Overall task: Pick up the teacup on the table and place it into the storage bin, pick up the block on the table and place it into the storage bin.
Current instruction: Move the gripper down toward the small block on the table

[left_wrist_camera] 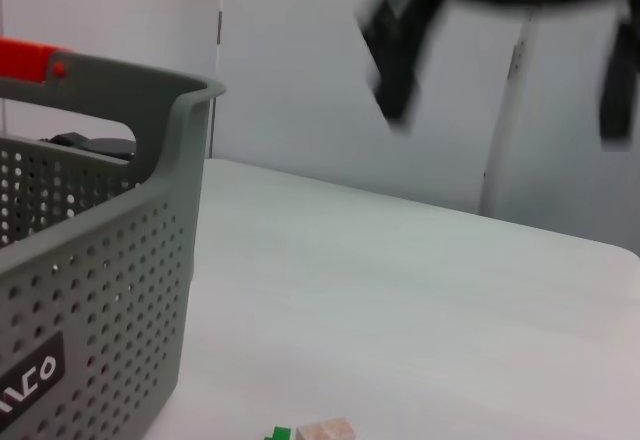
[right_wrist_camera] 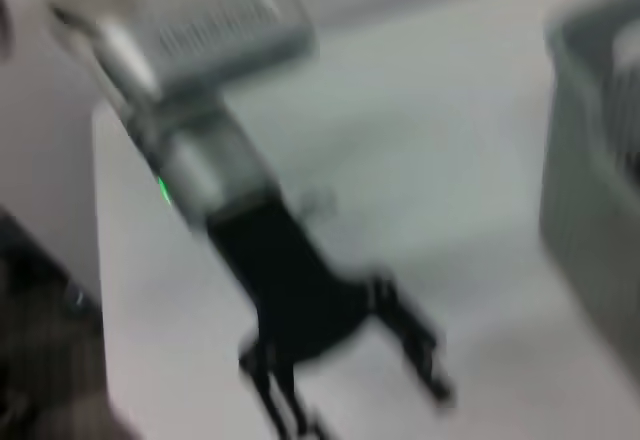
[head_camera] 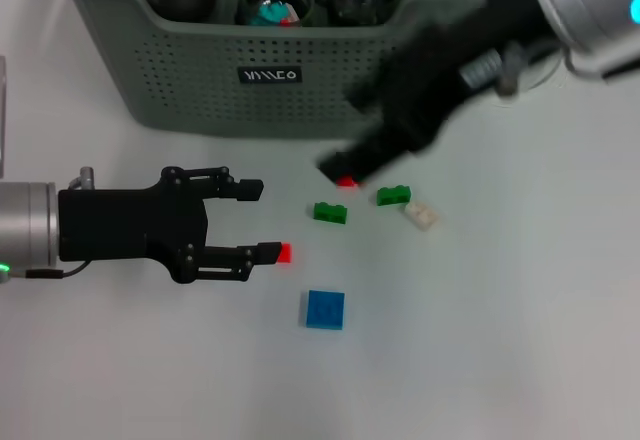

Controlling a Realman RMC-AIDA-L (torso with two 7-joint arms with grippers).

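The grey-green storage bin (head_camera: 200, 70) stands at the back of the table and also shows in the left wrist view (left_wrist_camera: 90, 290). Dark round vessels and glass ones lie inside it; no teacup shows on the table. Small blocks lie in front of it: two green ones (head_camera: 330, 212) (head_camera: 394, 196), a beige one (head_camera: 421, 216) and a blue one (head_camera: 325, 309). My right gripper (head_camera: 350, 138) is blurred by motion, just above the green blocks near the bin's front wall, its fingers apart and empty. My left gripper (head_camera: 262, 220) is open and empty, left of the blocks.
A clear container's edge (head_camera: 3, 110) shows at the far left. The right wrist view shows my left arm (right_wrist_camera: 290, 290) over the white table and the bin's wall (right_wrist_camera: 595, 160). The beige block (left_wrist_camera: 325, 430) lies at the lower edge of the left wrist view.
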